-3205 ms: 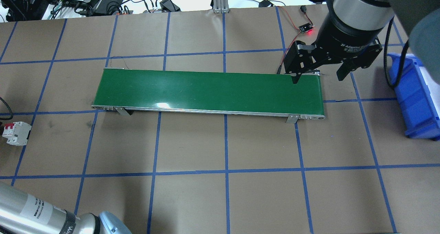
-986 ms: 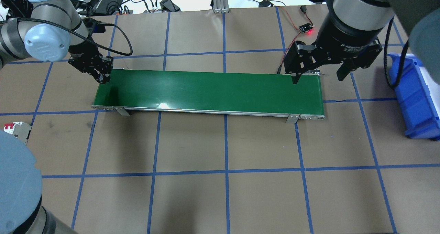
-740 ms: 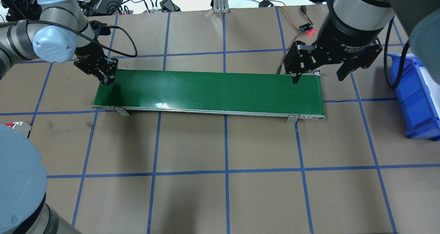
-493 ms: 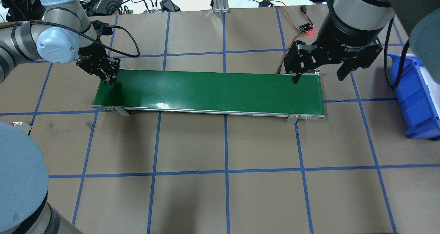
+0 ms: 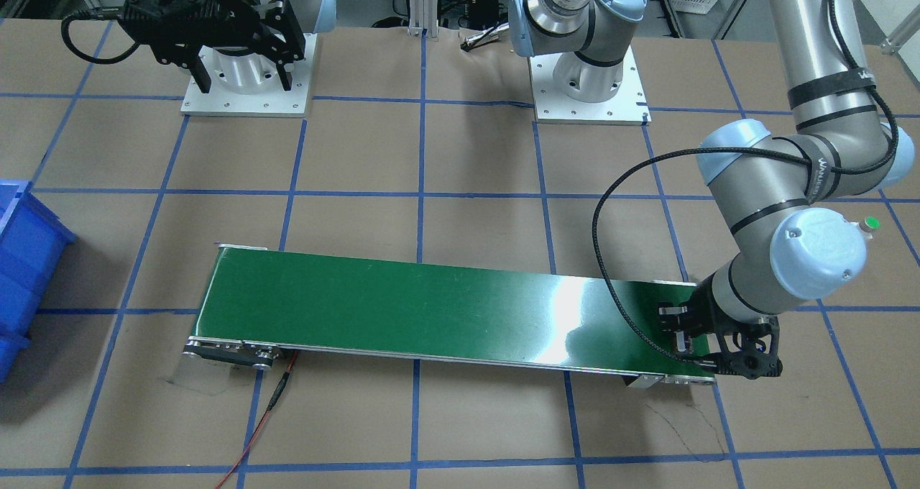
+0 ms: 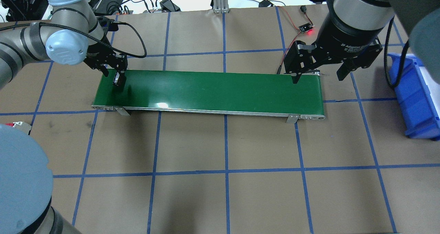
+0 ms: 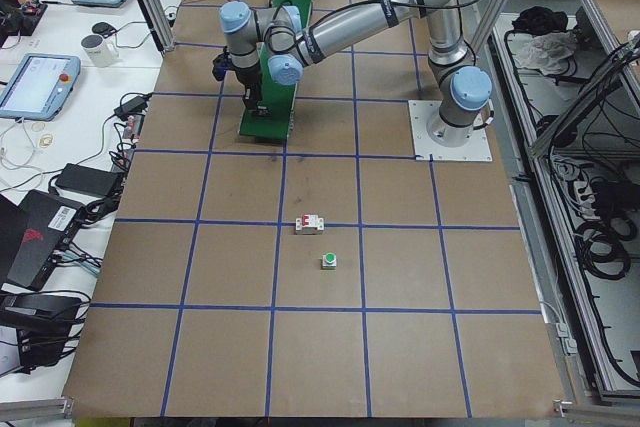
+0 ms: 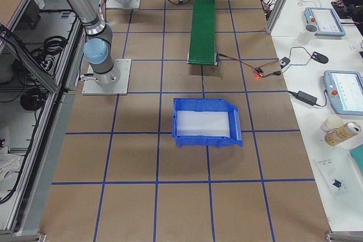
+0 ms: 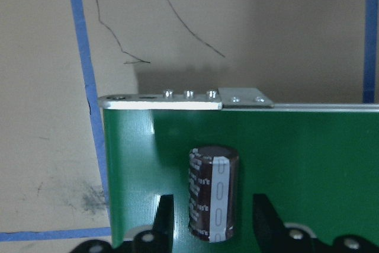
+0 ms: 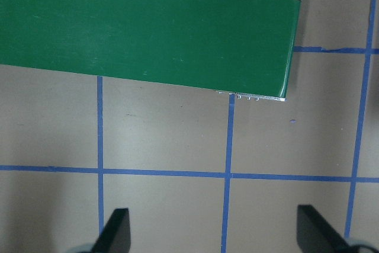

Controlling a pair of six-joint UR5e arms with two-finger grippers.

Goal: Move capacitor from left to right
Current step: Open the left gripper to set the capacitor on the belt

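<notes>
The capacitor (image 9: 213,191), a dark brown cylinder with a pale stripe, rests on the left end of the green conveyor belt (image 9: 308,164). My left gripper (image 9: 214,213) is open around it, with a small gap between each finger and its side. In the overhead view the left gripper (image 6: 115,75) sits low over the belt's left end (image 6: 213,91), and the capacitor (image 6: 118,81) shows just below it. My right gripper (image 6: 318,76) is open and empty, high above the belt's right end. It also shows in the right wrist view (image 10: 216,232).
A blue bin (image 6: 417,96) stands right of the belt. A white breaker with red switches (image 7: 311,224) and a white button part with a green cap (image 7: 329,260) lie on the table at the robot's left. A sensor board with a red light (image 6: 306,29) sits behind the belt's right end.
My left arm has come in from the left and moved right and up over the belt's left end. Its fingers now stand apart from the capacitor. The right arm has not moved.
</notes>
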